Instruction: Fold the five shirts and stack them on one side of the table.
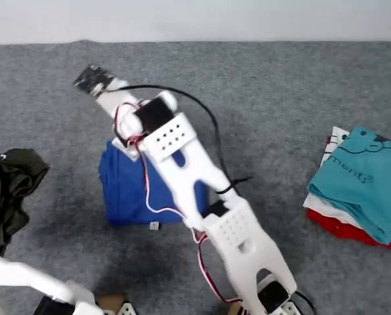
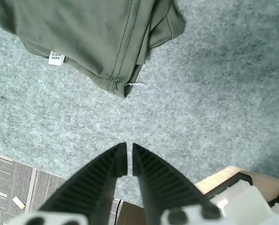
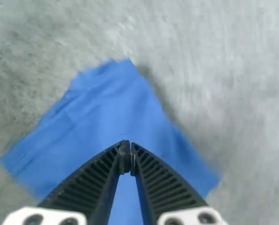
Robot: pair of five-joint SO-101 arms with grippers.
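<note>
A: Biggest first. Table?
B: One grey carpeted table (image 1: 281,85). Everything lies on it.

A: Arms?
B: Two, both white. The right arm (image 1: 182,157) stretches from the near edge diagonally across the blue shirt (image 1: 126,190), and its tip reaches past that shirt's far-left corner. The left arm (image 1: 18,279) is near-left of the blue shirt, well apart from it.

A: Shirt count?
B: Five. One blue shirt, folded into a rectangle, mid-table. Three are stacked well to the right of the blue shirt: teal shirt (image 1: 359,177) on top, white shirt (image 1: 334,139) peeking out under it, red shirt (image 1: 340,230) at the bottom. One olive shirt (image 1: 12,190) sits left of the blue shirt, crumpled and unfolded, not touching it.

A: Claws?
B: Two. On the right gripper (image 3: 126,149) the jaws are pressed together with tips touching and nothing visible between them; blue cloth lies beyond the tips. On the left gripper (image 2: 129,151) the jaws are drawn together to a thin slit and hold nothing. It's over bare carpet, with the olive shirt's hem just ahead, apart from it.

A: Small stuff?
B: Two white tags. One tag (image 1: 154,226) is on the carpet at the blue shirt's near edge. The other is a sewn label (image 2: 56,57) on the olive shirt.
</note>
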